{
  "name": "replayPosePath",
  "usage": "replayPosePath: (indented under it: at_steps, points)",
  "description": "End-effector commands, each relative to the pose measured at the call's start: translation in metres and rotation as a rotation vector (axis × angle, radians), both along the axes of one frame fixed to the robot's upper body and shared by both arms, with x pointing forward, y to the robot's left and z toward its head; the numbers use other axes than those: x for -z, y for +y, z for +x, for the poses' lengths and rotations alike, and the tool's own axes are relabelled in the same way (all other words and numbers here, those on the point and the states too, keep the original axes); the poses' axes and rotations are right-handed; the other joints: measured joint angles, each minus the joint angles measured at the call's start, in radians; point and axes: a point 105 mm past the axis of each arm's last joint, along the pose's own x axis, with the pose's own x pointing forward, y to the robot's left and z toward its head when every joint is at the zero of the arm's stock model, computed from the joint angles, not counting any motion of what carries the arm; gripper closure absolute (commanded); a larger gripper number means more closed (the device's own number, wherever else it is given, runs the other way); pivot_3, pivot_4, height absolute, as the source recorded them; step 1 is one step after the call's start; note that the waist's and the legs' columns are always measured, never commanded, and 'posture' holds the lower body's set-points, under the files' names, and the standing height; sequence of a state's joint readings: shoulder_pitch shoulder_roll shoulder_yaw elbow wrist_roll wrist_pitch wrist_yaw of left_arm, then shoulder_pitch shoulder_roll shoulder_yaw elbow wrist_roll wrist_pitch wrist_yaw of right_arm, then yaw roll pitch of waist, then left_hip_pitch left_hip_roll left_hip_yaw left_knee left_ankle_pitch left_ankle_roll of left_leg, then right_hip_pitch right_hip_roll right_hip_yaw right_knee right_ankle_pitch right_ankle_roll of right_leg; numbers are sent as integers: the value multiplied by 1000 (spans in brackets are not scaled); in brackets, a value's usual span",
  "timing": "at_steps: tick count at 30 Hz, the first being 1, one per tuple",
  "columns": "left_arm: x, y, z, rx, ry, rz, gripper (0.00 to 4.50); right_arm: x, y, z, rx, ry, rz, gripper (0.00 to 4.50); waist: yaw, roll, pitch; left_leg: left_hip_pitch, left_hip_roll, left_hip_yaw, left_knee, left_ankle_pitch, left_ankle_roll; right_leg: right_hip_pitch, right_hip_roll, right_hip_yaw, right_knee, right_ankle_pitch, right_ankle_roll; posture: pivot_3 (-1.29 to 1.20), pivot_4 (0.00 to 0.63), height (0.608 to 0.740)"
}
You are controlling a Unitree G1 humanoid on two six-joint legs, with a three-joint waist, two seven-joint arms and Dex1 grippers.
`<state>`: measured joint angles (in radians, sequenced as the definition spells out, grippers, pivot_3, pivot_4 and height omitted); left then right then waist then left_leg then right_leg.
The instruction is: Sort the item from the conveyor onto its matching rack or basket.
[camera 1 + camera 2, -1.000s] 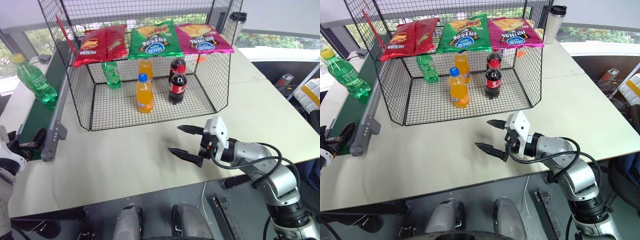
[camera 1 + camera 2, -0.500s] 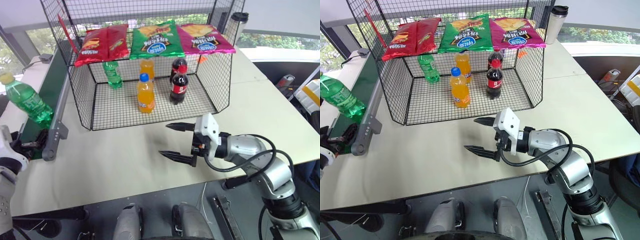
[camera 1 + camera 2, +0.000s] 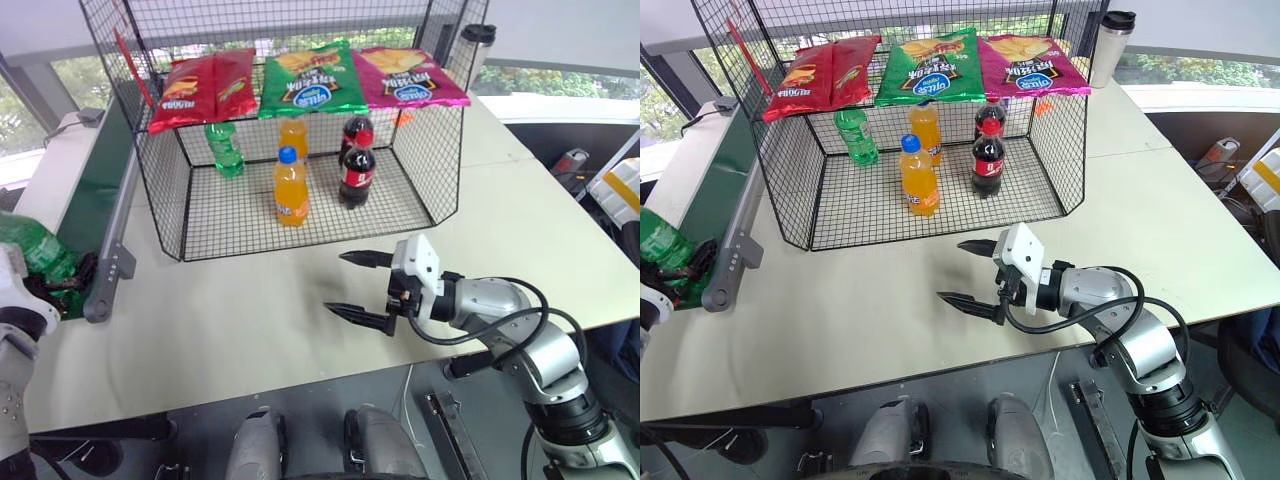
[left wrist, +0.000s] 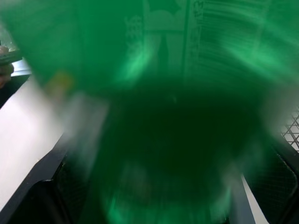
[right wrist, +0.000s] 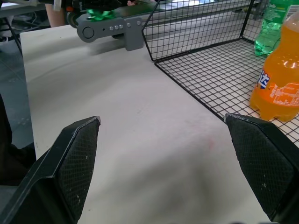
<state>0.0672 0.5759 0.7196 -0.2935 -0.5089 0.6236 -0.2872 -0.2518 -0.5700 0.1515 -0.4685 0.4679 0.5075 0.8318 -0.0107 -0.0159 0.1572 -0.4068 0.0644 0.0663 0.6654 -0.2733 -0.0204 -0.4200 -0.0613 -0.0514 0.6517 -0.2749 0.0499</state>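
The pick-up step appears to be in hand. The green soda bottle (image 3: 30,255) is seen at the left edge of the frame, at the near end of the dark green conveyor (image 3: 95,180), right by the left gripper (image 3: 685,262). In the left wrist view the bottle (image 4: 187,70) is pressed so near the lens that only blurred green and a scrap of label can be made out. Whether the left gripper's fingers are clamped on it cannot be told. The right gripper (image 3: 358,285) is held over the bare table (image 3: 250,320) at lower centre, its fingers (image 5: 77,158) spread wide apart with nothing between them. Next, a firm hold would have to be confirmed, then the bottle carried to the black wire-mesh cage (image 3: 420,150) at upper centre. The bottle's cap is hidden.
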Motion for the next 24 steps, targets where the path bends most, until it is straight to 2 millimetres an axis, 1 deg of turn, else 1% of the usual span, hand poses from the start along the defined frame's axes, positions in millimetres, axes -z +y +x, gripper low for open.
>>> replayPosePath:
  at_steps: [1,2,4,7,14,17,18,19,24]
  points:
    - [-9,-6,-2,33,-49,-1,1297,-12,0,1,4,-52,17,0,2,0,0,0,0,0,0,0,0,0,0,0,0,0,0,0,150,740]
    - [-10,-7,-2,37,-58,-6,1573,-12,0,1,5,-52,17,0,3,0,0,0,0,0,0,0,0,0,0,0,0,0,0,0,150,740]
    - [-12,-10,-3,57,-64,-6,1579,-12,0,2,7,-53,16,0,4,0,0,0,0,0,0,0,0,0,0,0,0,0,0,0,150,740]
    - [-25,-18,-2,102,-89,-10,1579,-13,-1,4,16,-53,17,0,7,0,0,0,0,0,0,0,0,0,-1,0,0,0,-1,0,150,740]
    - [-54,-40,3,231,-117,-5,1579,-17,-7,4,50,-52,40,0,5,-6,2,-1,0,0,0,0,0,0,-1,0,0,0,0,0,150,740]
    - [-64,-69,10,380,-94,11,1579,-18,-10,4,67,-52,44,0,2,-6,3,-1,0,0,0,0,0,0,-1,0,0,0,0,0,150,740]
    - [-64,-86,13,453,-82,14,1579,-20,-11,5,72,-56,48,0,2,-6,3,-1,0,0,0,0,0,0,0,0,0,0,0,0,150,740]
    - [-63,-97,15,497,-74,14,1579,-21,-11,5,75,-59,51,0,3,-6,3,-1,0,0,0,0,0,0,-1,0,0,0,0,0,150,740]
    - [-56,-142,25,655,-43,7,1579,-23,-11,11,120,-66,49,0,-1,-6,3,-1,-1,1,0,0,0,0,-1,1,0,0,1,0,150,740]
